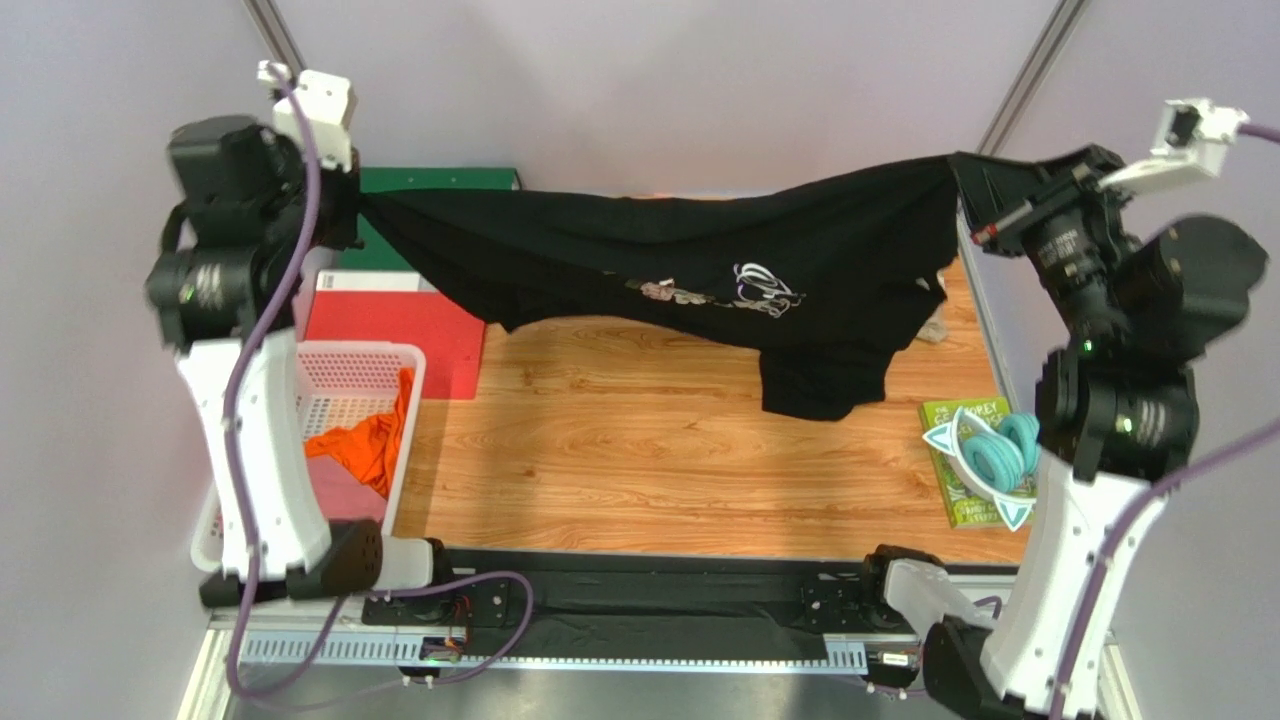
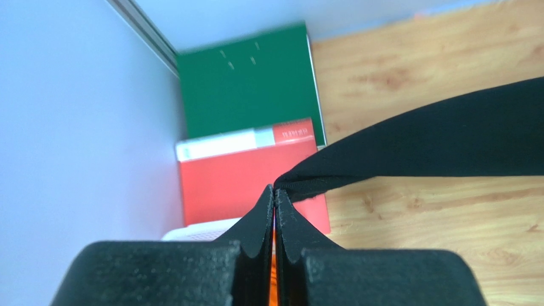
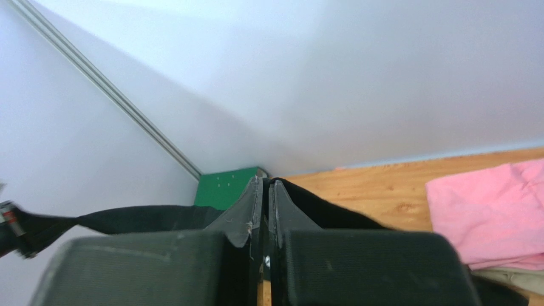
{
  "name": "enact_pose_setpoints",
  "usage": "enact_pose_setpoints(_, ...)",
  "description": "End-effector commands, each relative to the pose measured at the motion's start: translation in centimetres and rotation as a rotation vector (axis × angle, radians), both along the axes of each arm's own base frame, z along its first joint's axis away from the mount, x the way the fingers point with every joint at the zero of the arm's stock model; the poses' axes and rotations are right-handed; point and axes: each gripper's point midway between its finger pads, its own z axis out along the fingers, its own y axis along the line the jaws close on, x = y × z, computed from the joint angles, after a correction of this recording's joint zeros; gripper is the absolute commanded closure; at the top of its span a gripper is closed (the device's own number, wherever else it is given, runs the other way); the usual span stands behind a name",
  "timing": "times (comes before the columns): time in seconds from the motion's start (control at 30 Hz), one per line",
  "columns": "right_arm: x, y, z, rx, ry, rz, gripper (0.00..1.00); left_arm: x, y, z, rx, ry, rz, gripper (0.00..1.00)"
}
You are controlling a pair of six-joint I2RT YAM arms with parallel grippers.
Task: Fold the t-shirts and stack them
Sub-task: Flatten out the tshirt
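The black t-shirt [image 1: 676, 263], with a pink-rose print and white script, hangs stretched in the air across the back of the table. My left gripper [image 1: 358, 203] is shut on its left corner, and my right gripper [image 1: 969, 225] is shut on its right corner. In the left wrist view the fingertips [image 2: 274, 189] pinch the black hem [image 2: 447, 137]. In the right wrist view the gripper [image 3: 265, 182] clamps black cloth [image 3: 140, 218]. A pink t-shirt [image 3: 491, 210] lies folded on a beige one [image 3: 511, 277]. An orange t-shirt [image 1: 368, 443] sits in the basket.
A white basket [image 1: 394, 360] stands at the left by my left arm. Green [image 1: 451, 180] and red [image 1: 406, 323] binders lie at the back left. A teal coiled bundle [image 1: 999, 450] rests on a green booklet [image 1: 962, 488] at the right edge.
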Motion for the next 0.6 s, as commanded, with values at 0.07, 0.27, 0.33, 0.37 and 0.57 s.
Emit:
enact_pose_setpoints(0.07, -8.2, -0.3, 4.9, -0.038, -0.197, -0.133, 1.00, -11.6, -0.1, 9.5, 0.081, -0.314, 0.034, 1.00)
enact_pose_setpoints(0.27, -14.4, -0.3, 9.2, -0.057, -0.316, -0.197, 1.00, -18.6, 1.5, 13.8, 0.182, -0.507, 0.142, 1.00)
enact_pose_setpoints(0.33, -16.3, -0.8, 10.4, -0.047, -0.359, -0.227, 1.00, -19.2, 1.5, 13.0, 0.201, -0.510, 0.139, 1.00)
enact_pose_setpoints(0.37, -16.4, -1.0, 10.6, -0.055, -0.361, -0.236, 1.00, -19.3, 2.0, 12.6, 0.208, -0.500, 0.164, 1.00)
enact_pose_setpoints(0.57, -12.6, -3.3, 9.0, -0.049, -0.248, -0.333, 1.00, -15.0, 3.1, 7.8, 0.226, -0.356, 0.186, 1.00)
